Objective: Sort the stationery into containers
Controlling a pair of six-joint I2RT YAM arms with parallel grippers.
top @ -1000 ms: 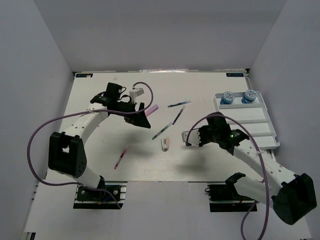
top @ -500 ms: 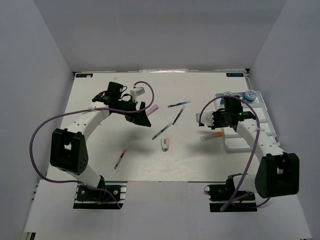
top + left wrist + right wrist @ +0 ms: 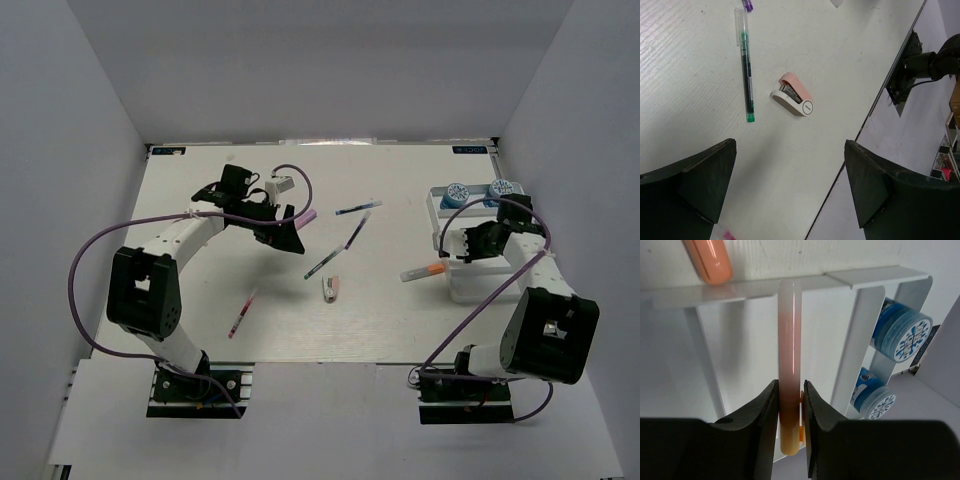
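Orange fading to pale: the yellow-orange highlighter (image 3: 790, 355) is clamped in the right gripper (image 3: 790, 392) above the white tray (image 3: 860, 310).
Its barrel runs between the closed-in fingers, over one long compartment of the tray. An orange highlighter (image 3: 710, 260) lies on the counter (image 3: 380, 320) just outside the tray's rim, and two blue-capped round items (image 3: 905, 332) sit in the end compartment. Well apart, the left gripper (image 3: 790, 165) hangs with its jaws wide and nothing between them, over a green pen (image 3: 746, 65) and a pink-white stapler that lie near each other without touching. Two dark pens (image 3: 358, 208), a red pen (image 3: 240, 315) and a pink-purple highlighter (image 3: 306, 216) are scattered across the counter's middle.
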